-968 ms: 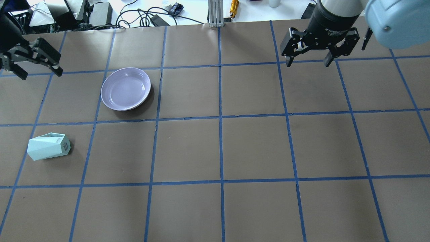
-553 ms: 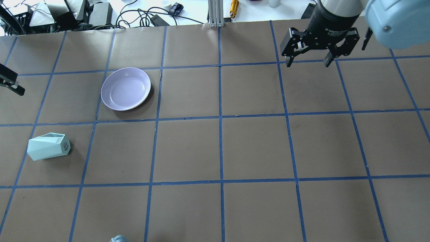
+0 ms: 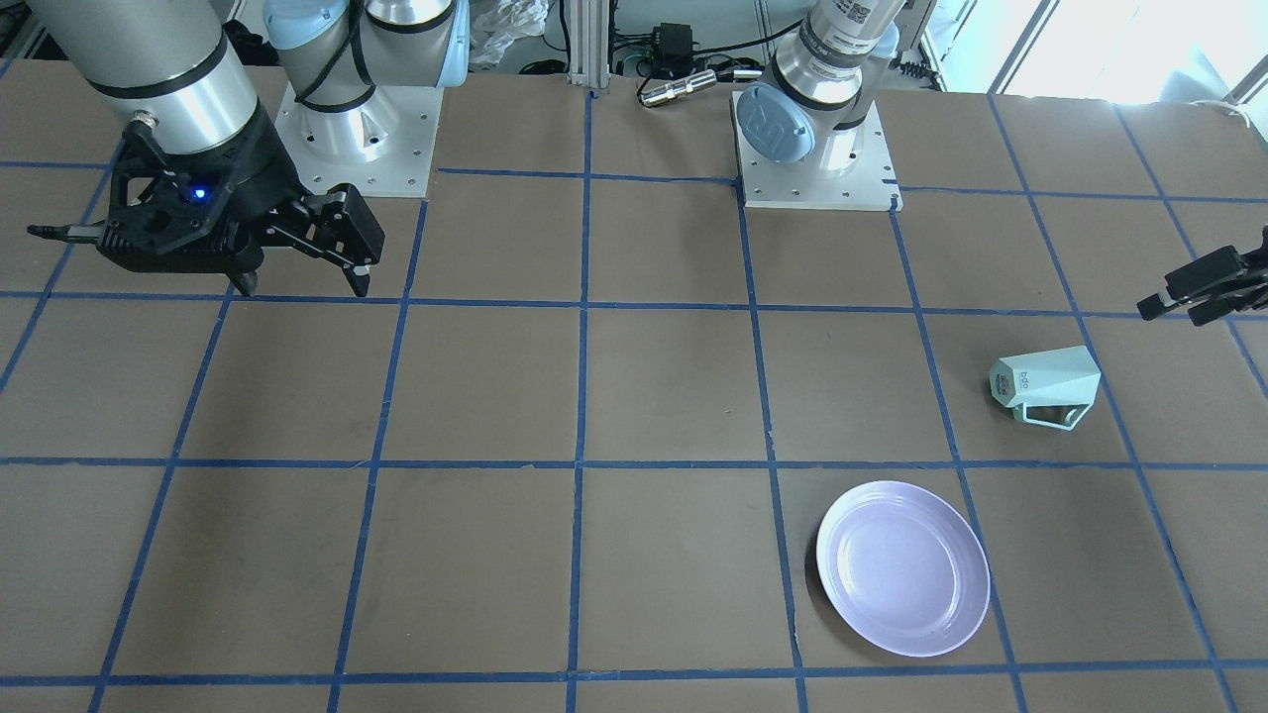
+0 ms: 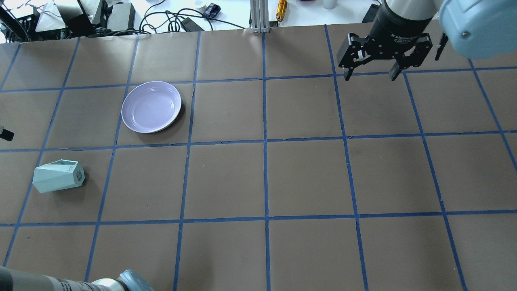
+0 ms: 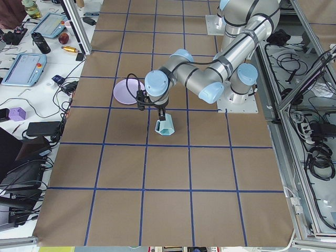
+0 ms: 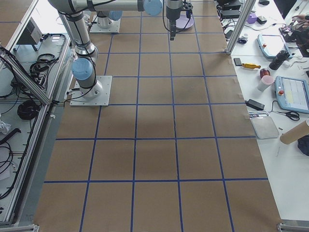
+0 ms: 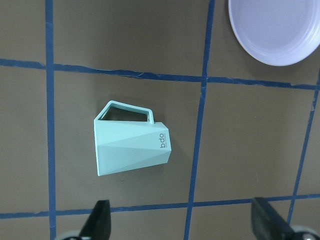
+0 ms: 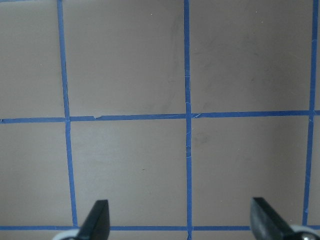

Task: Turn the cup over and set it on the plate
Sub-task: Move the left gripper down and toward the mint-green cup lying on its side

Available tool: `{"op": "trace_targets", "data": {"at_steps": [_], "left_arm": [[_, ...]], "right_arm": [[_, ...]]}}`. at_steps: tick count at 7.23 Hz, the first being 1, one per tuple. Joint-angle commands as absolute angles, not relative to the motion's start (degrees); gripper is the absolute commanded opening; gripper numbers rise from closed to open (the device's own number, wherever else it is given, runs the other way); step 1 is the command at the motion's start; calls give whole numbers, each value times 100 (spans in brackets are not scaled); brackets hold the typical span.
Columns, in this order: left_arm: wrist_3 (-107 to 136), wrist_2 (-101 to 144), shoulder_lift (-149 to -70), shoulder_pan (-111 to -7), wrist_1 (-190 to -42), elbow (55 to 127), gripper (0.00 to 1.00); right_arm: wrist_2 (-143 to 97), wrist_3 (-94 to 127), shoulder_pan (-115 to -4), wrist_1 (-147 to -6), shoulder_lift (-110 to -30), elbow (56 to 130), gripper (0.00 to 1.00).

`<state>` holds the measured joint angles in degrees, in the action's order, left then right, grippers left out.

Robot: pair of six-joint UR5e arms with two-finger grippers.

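Left tool (image 7: 182, 222) gapes near cup (image 7: 132, 150) lying on blue-taped brown table (image 7: 125, 45)

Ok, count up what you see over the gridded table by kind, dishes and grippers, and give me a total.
Cups: 1, the mint-green cup, lying on its side.
Plates: 1, the lavender plate, nothing on it.
Grippers: 2, the left gripper and the right gripper, both open and holding nothing.
Total: 4.
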<state>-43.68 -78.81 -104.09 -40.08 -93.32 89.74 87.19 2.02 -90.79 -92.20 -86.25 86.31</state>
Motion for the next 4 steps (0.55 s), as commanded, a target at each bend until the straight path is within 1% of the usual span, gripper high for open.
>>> {"op": "trace_targets", "data": {"at_steps": [1, 4], "left_arm": [[-5138, -7317, -10958, -3570, -9377, 9000, 100], [-5420, -7110, -11477, -3209, -9729, 9017, 100]], "right_arm": [[8719, 202, -9079, -9220, -8622, 8631, 100], [8719, 202, -9079, -9220, -8622, 8631, 100]]}}
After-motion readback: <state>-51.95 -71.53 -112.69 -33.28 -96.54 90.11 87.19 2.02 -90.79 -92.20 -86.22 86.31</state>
